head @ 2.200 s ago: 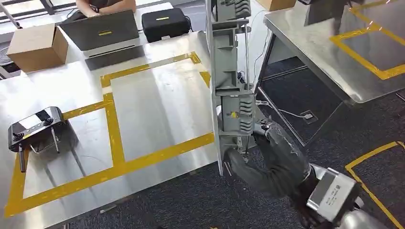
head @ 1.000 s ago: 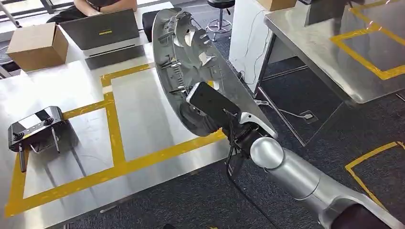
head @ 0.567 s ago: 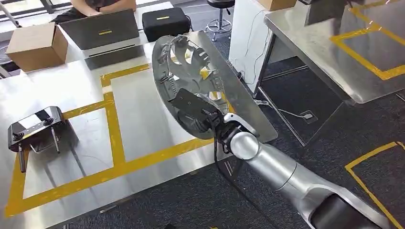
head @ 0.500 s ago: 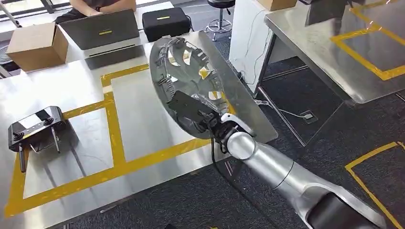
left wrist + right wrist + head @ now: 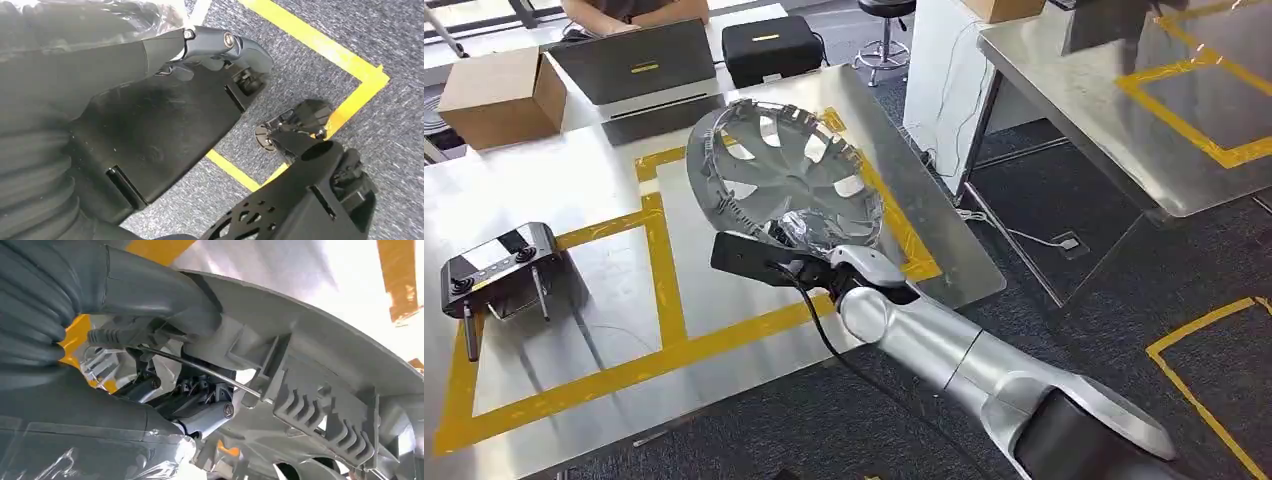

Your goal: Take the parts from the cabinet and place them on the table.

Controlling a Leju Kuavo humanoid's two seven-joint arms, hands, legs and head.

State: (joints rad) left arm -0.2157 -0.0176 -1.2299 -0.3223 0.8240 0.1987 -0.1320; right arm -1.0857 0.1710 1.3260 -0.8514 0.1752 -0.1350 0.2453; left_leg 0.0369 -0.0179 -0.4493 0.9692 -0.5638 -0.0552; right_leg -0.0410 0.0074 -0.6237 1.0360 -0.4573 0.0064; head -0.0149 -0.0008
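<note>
A silver wheel cover hangs tilted, close to flat, just above the steel table, over the yellow-taped rectangle. My right hand, wrapped in clear plastic, grips the cover's near rim from below. In the right wrist view the thumb lies over the rim of the wheel cover and darker fingers reach in behind its ribbed clips. My left hand hangs over grey carpet, its fingers stretched out and holding nothing.
A remote controller lies on the table's left part. At the far edge stand a cardboard box, an open laptop and a black case, with a person behind them. A second steel table is at the right.
My right arm has swung the wheel cover from upright beside the table edge leftward and down, so it now lies tilted low over the taped rectangle.
</note>
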